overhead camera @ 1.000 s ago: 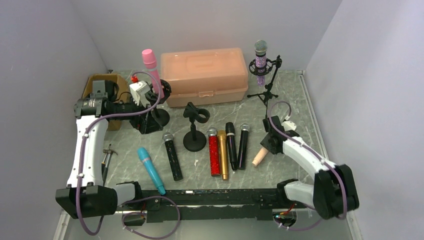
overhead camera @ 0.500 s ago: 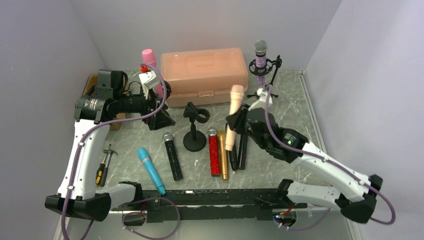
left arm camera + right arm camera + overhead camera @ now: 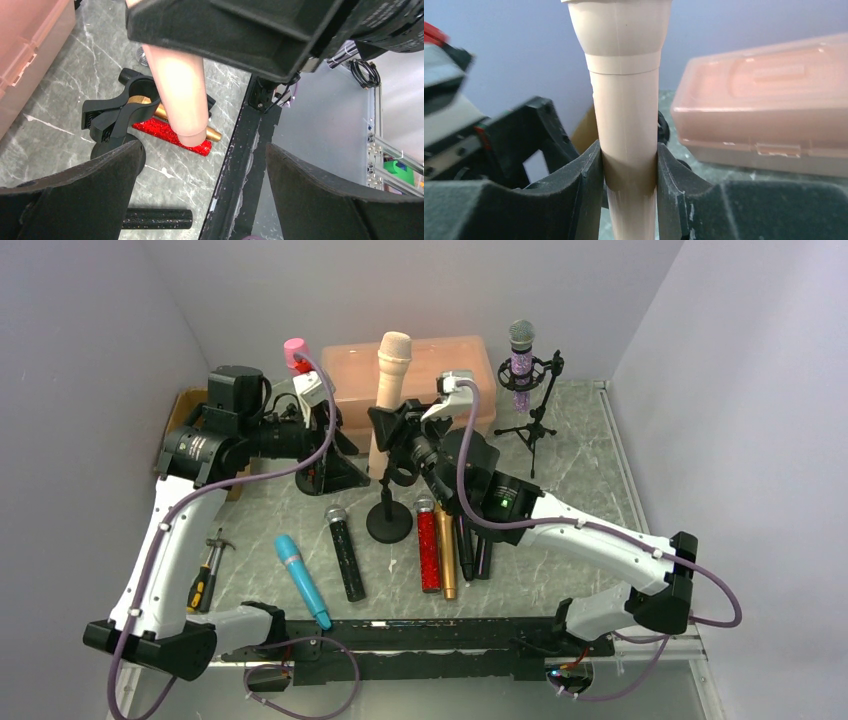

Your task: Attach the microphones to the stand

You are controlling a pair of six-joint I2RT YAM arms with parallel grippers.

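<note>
The right tool (image 3: 626,192) is clamped on the lower handle of the peach microphone (image 3: 392,365). It holds the microphone upright, head up, so that the tail end points down at the black clip (image 3: 122,102) of the round-based stand (image 3: 388,525) in the middle of the table (image 3: 580,440). In the left wrist view the tail hangs well above the clip's ring, and I judge it not yet seated. The left tool (image 3: 340,468) has its fingers wide apart and holds nothing; it waits high above the table near the peach microphone, probably to take it.

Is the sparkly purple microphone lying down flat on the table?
No, the purple glitter microphone stands upright, held in the clip of the small tripod stand at the back right.
</note>
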